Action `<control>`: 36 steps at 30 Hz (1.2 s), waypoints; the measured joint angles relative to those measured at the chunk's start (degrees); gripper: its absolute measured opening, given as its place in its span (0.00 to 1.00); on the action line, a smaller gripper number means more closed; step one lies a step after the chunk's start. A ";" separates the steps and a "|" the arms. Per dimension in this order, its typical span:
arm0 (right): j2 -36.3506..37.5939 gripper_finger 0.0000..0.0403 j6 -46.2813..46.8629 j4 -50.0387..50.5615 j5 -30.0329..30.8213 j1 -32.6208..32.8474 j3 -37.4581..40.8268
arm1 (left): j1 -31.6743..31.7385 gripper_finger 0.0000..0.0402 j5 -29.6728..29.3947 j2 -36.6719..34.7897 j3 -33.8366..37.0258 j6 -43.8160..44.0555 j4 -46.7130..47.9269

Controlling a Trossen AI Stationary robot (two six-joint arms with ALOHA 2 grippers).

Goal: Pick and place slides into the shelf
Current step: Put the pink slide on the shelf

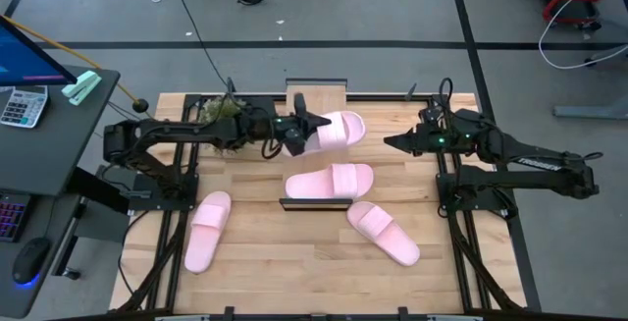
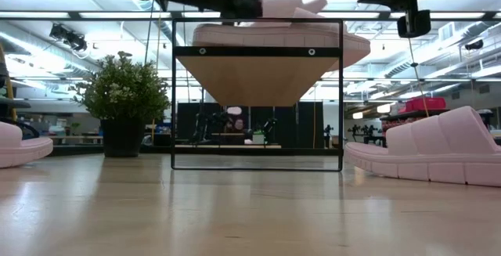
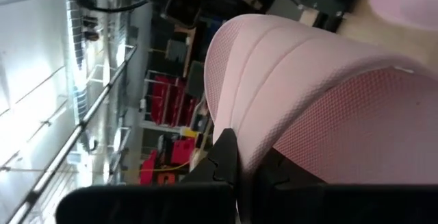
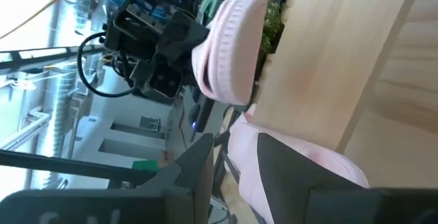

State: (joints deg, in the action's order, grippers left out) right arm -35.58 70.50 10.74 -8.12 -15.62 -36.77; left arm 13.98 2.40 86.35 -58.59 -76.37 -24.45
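Observation:
The shelf (image 1: 316, 93) stands in the table's middle, its plank top (image 2: 258, 80) on a thin black frame. One pink slide (image 1: 332, 180) lies sole down across its near end. My left gripper (image 1: 299, 130) is shut on a second slide (image 1: 336, 128), held above the shelf's far half and just over the lying slide (image 2: 274, 41) in the low view. Two more slides (image 1: 206, 231) (image 1: 383, 233) lie on the table near its front. My right gripper (image 1: 392, 142) hovers open to the right of the shelf and holds nothing. My left gripper pinches the slide's wide ribbed strap (image 3: 250, 138) between its two fingers. The fingers (image 3: 226, 162) come level from the table's left. The slide is lifted clear, above the shelf top, turned partly on its side (image 4: 229, 46).
A potted plant (image 1: 221, 120) stands on the table's far left, beside the left arm. A desk with a keyboard and calculator (image 1: 20, 105) stands left of the table. Bare wood lies between the two front slides (image 1: 294, 262).

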 joint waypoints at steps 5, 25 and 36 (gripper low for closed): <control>-0.36 0.30 -0.33 -0.05 -0.13 0.00 0.00 | -0.12 0.03 2.85 0.00 0.00 1.39 0.19; -0.52 0.30 -0.42 0.02 -0.07 -0.01 0.00 | 0.94 0.03 5.31 4.33 -0.07 1.83 4.22; -0.76 0.30 -0.48 -0.08 -0.07 -0.02 -0.02 | 0.92 0.03 5.25 5.66 -0.63 3.38 2.16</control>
State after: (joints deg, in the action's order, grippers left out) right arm -36.34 70.02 10.66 -8.19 -15.64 -36.79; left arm 14.90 7.65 92.01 -59.22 -72.99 -22.29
